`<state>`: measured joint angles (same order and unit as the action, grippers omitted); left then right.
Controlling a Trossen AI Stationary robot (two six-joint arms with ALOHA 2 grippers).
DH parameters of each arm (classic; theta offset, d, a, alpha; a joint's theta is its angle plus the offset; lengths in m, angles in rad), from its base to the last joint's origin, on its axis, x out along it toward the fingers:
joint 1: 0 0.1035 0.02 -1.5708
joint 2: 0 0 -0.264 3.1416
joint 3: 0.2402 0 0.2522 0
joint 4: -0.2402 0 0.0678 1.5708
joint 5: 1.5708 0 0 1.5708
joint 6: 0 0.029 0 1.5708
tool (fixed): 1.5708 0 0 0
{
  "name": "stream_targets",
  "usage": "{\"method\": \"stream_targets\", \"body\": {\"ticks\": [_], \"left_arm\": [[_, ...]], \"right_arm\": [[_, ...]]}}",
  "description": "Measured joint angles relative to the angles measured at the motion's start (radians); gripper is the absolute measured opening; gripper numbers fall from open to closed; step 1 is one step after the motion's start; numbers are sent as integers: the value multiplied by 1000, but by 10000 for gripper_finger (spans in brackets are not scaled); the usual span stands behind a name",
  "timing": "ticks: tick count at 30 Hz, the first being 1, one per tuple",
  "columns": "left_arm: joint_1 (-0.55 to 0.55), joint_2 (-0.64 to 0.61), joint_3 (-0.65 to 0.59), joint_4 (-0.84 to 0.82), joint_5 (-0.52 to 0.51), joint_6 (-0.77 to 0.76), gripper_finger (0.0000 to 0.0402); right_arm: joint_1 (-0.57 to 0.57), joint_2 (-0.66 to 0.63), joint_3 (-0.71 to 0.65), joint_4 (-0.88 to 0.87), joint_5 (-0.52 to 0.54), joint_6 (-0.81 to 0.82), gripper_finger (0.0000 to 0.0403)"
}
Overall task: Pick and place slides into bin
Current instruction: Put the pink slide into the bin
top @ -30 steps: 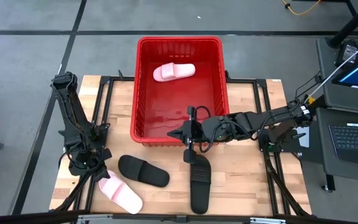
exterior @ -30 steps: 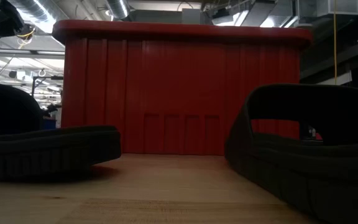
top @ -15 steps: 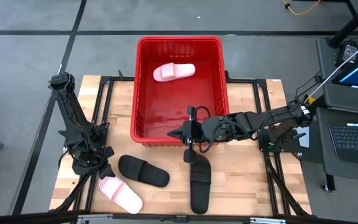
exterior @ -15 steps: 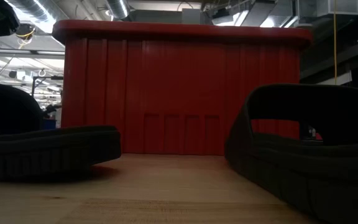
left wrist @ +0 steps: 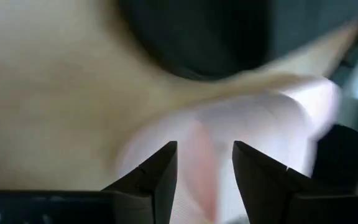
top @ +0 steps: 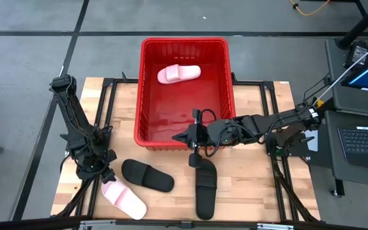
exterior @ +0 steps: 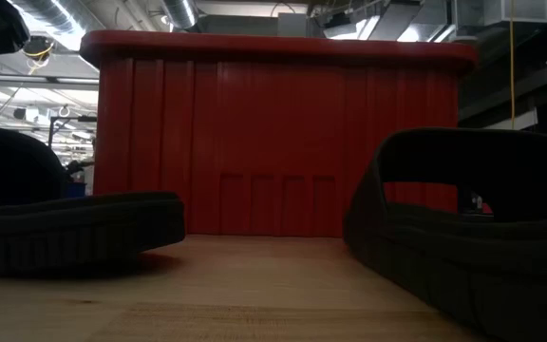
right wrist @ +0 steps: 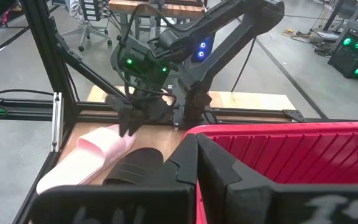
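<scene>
One slide binned, three still on the bench

A pale pink open-toe slide sandal (top: 179,73) already lies inside the large bright red plastic bin (top: 147,89), toward its 12 o'clock end (the only one delivered so far). Left on the wooden bench (top: 254,185) are a second pale pink slide (top: 124,198) at about 7 o'clock, a black slide (top: 147,175) just beside it, and another black slide (top: 205,186) near 6 o'clock. The left tool (left wrist: 204,163) hangs over the pink slide's end, fingers spread and gripping nothing, so I judge this pick is next. The right tool (top: 185,138) sits at the bin's 6 o'clock wall, fingers closed together and empty.
</scene>
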<state>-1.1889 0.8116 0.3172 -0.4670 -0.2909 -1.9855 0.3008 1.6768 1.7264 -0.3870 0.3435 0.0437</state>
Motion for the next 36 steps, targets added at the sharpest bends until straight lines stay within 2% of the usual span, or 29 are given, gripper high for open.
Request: {"method": "stream_targets", "body": {"ticks": [4,11,20,32,36], "left_arm": [[0,24,0,-26,35,-25,146],[0,65,0,134,48,-4,148],[8,86,0,141,59,-24,148],[145,89,-2,219,259,104,146],[196,106,-17,386,260,172,146]], "right_arm": [[0,0,0,0,0,0,10],[0,0,0,0,0,1,10],[3,0,0,0,0,1,10],[28,0,0,0,0,1,10],[38,0,0,0,0,1,10]]}}
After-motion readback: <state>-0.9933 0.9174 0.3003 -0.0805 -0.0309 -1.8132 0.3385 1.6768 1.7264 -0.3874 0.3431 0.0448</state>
